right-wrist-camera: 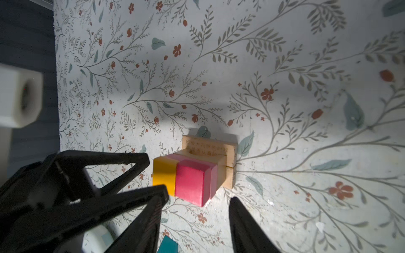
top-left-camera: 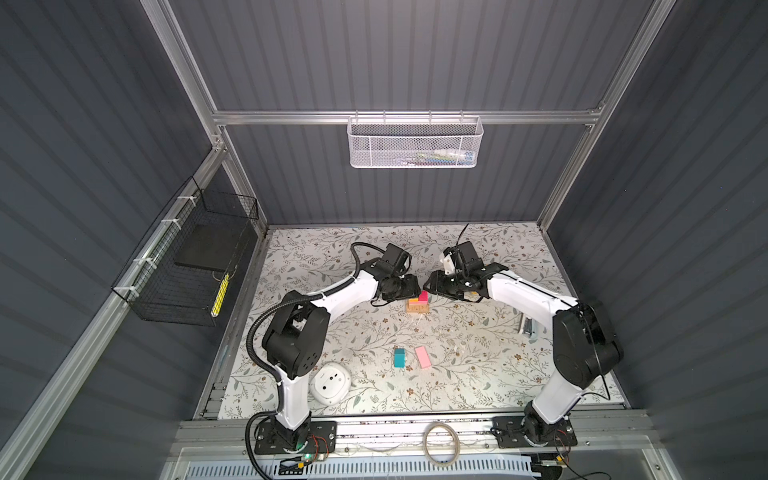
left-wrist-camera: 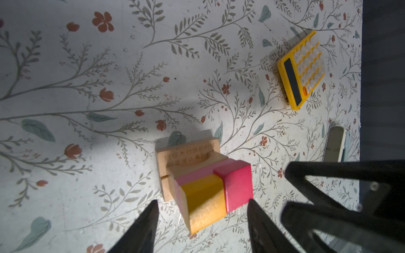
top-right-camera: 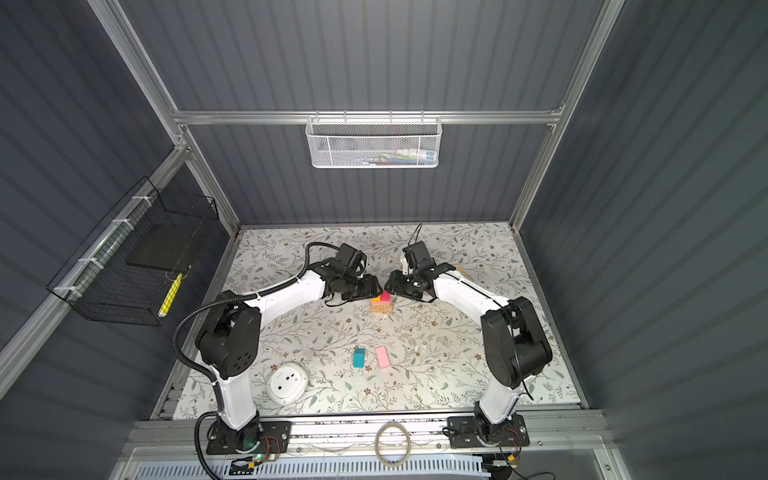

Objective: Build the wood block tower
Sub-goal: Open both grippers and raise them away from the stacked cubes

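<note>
The tower [top-left-camera: 417,305] stands unfinished in the middle of the table [top-left-camera: 365,332]. The left fingers [left-wrist-camera: 142,227] and right fingers [right-wrist-camera: 243,225] hang apart and empty just above it. Its blocks [left-wrist-camera: 236,184] look light, stiff and smooth; pinch flat opposite sides gently.

Enclosed robot lab cell: aluminium frame [top-left-camera: 291,117], grey ribbed walls [top-left-camera: 395,54], hanging mesh basket [top-left-camera: 415,145].

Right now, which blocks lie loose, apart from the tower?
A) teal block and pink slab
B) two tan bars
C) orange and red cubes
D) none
A: in a top view the teal block and pink slab lie side by side, well clear of the tower.
</note>
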Robot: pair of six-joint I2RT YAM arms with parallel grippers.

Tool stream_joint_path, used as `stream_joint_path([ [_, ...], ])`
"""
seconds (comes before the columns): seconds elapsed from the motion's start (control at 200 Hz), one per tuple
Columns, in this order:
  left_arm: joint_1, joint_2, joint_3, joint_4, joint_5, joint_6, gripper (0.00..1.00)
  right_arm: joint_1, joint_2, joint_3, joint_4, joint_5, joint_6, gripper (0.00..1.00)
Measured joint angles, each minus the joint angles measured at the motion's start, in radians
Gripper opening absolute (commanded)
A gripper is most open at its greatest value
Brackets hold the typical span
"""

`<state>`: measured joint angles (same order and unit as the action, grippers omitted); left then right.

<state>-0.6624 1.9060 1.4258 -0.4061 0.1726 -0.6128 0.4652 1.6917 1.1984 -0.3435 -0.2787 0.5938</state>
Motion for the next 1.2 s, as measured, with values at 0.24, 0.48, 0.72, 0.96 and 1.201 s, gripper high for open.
stream_joint_path([
  [0.24, 0.0, -0.118, -0.046, -0.012, -0.039, 0.003, 0.74, 0.006, -0.182, -0.112, -0.022, 0.04, 0.026, 0.56],
  [0.48, 0.0, -0.237, -0.083, -0.024, -0.11, 0.011, 0.76, 0.111, -0.372, -0.244, -0.106, 0.142, 0.073, 0.52],
  [0.72, 0.0, -0.318, -0.147, -0.027, -0.137, 0.011, 0.76, 0.327, -0.477, -0.355, -0.163, 0.239, 0.188, 0.43],
  [0.96, 0.0, -0.438, -0.202, -0.036, -0.164, 0.011, 0.76, 0.52, -0.386, -0.363, -0.177, 0.301, 0.301, 0.33],
  [1.201, 0.0, -0.526, -0.245, -0.041, -0.185, 0.011, 0.76, 0.624, -0.22, -0.332, -0.155, 0.3, 0.348, 0.18],
])
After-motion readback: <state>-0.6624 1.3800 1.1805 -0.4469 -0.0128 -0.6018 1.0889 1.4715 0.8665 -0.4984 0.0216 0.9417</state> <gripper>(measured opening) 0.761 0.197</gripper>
